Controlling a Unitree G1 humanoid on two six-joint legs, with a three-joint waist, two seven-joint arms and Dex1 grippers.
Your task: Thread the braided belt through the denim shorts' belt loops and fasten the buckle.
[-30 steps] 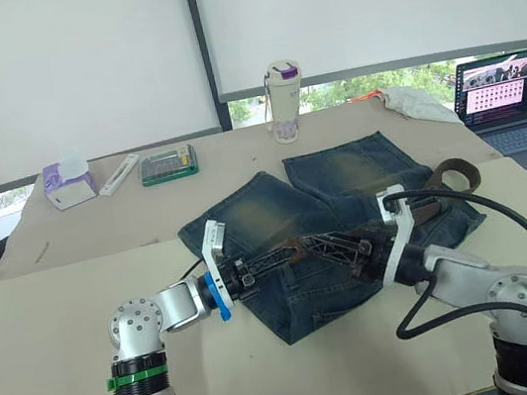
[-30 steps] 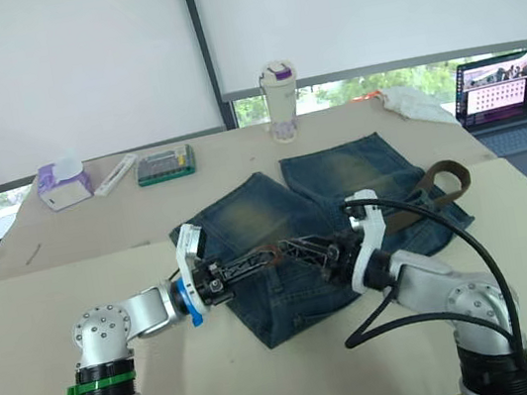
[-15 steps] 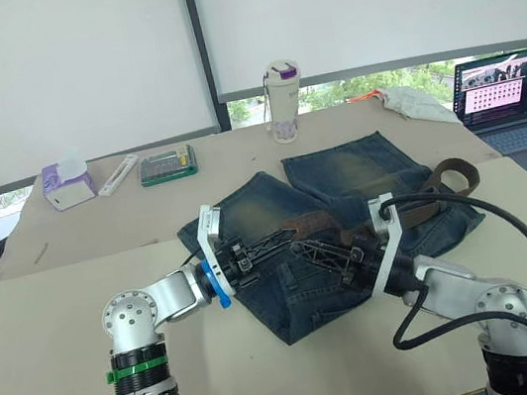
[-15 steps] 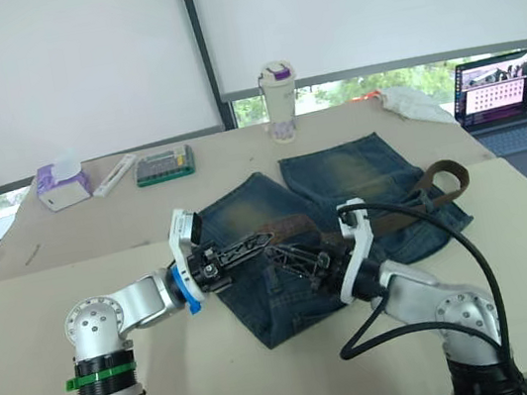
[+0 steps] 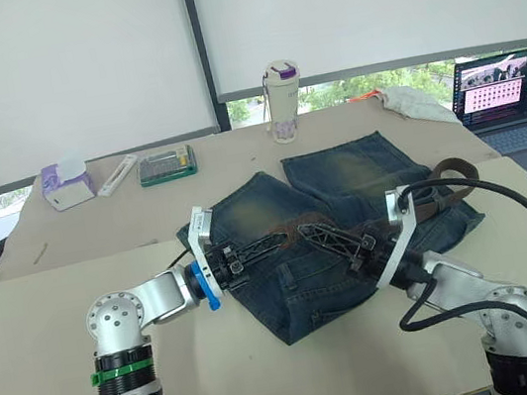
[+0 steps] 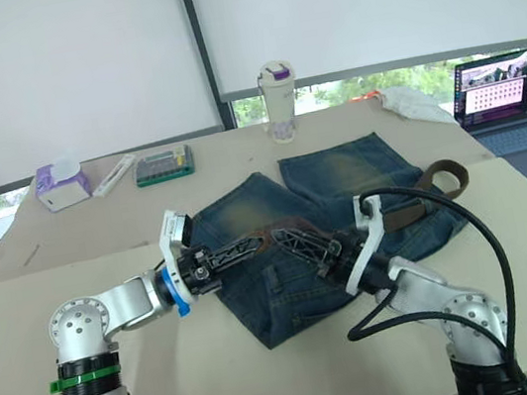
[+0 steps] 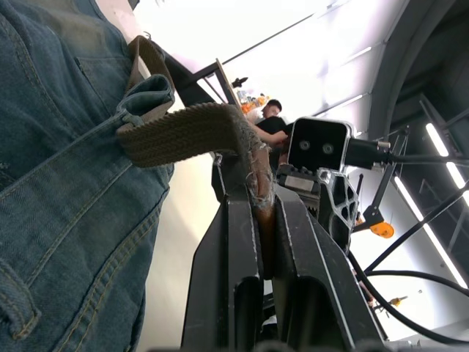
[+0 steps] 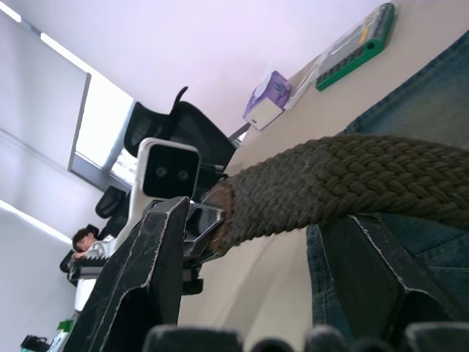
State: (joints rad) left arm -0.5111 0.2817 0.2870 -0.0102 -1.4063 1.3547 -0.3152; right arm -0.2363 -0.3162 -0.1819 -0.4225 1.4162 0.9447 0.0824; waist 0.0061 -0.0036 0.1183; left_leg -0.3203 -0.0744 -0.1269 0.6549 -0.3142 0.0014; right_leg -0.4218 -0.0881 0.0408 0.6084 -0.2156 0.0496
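Observation:
The denim shorts (image 5: 304,296) lie flat mid-table, legs pointing away from me. The braided belt (image 8: 352,172) runs along the waistband, and its far end curls off the shorts' right side (image 5: 437,170). In the left wrist view the belt passes through one of the belt loops (image 7: 150,92). My left gripper (image 7: 258,187) is shut on the belt's reddish tip, over the shorts' left part (image 5: 283,237). My right gripper (image 8: 260,220) faces it from the right (image 5: 315,237), open, with the belt running between its fingers. I cannot make out the buckle.
Along the far edge stand a white tumbler (image 5: 284,102), a green box (image 5: 168,164), a white flat stick (image 5: 117,173) and a tissue pack (image 5: 66,184). A laptop (image 5: 512,88) and white cloth (image 5: 419,103) sit at the far right. A person shows far off in the wrist views.
My left gripper has risen a little and edged left with the belt tip. The right gripper has mostly risen a little.

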